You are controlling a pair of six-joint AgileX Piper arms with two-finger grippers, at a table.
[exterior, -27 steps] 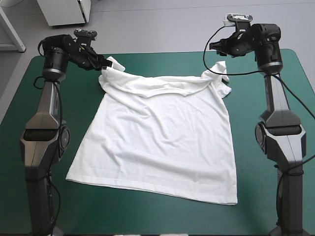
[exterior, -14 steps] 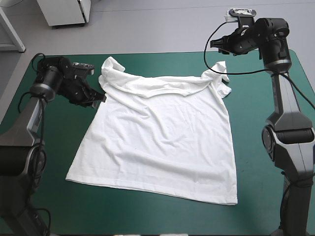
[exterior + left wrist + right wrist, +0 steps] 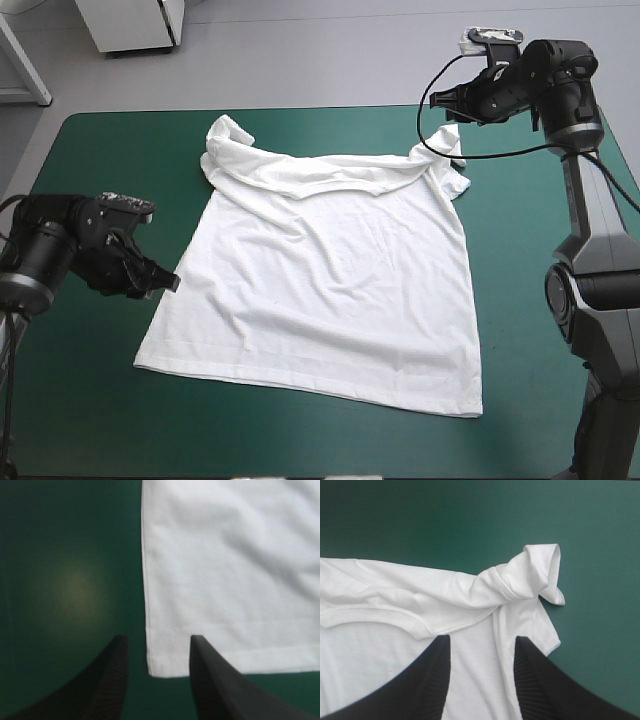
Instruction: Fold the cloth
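The left gripper (image 3: 166,284), two broad black fin-shaped fingers (image 3: 111,680) spread apart, sits beside the near side edge of the white short-sleeved cloth T-shirt (image 3: 320,290), with the hem corner (image 3: 150,672) just ahead between them; the T-shirt lies spread flat on the teal-green table cover (image 3: 90,410), its collar end rumpled; the right gripper (image 3: 447,100) hovers above the bunched sleeve (image 3: 530,575), fingers likewise apart, pinching nothing.

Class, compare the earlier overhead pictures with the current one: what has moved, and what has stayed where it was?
The left claw came back along the left edge of the T-shirt, from its far left sleeve to its near left corner, where it hangs open, holding nothing. The right claw stays open over the far right sleeve, and the T-shirt lies spread as before.
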